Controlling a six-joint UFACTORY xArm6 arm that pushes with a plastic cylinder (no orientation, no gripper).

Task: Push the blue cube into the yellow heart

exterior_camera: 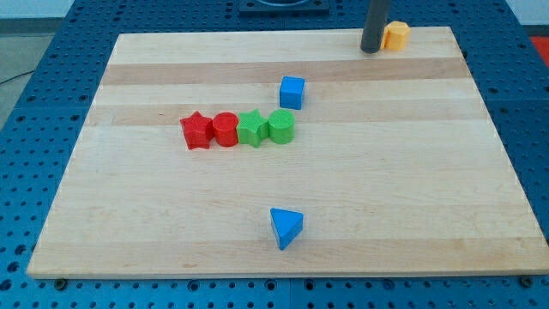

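The blue cube (292, 91) sits on the wooden board (129, 197) a little above the middle. A yellow block (396, 35) lies at the view's top right edge of the board, partly hidden by the rod, so its heart shape is hard to make out. My tip (371, 49) rests at the view's top, touching the left side of the yellow block and far to the upper right of the blue cube.
A row of blocks lies left of the blue cube: a red star (196, 130), a red cylinder (225, 129), a green star (251, 128) and a green cylinder (281, 125). A blue triangle (285, 227) lies near the view's bottom.
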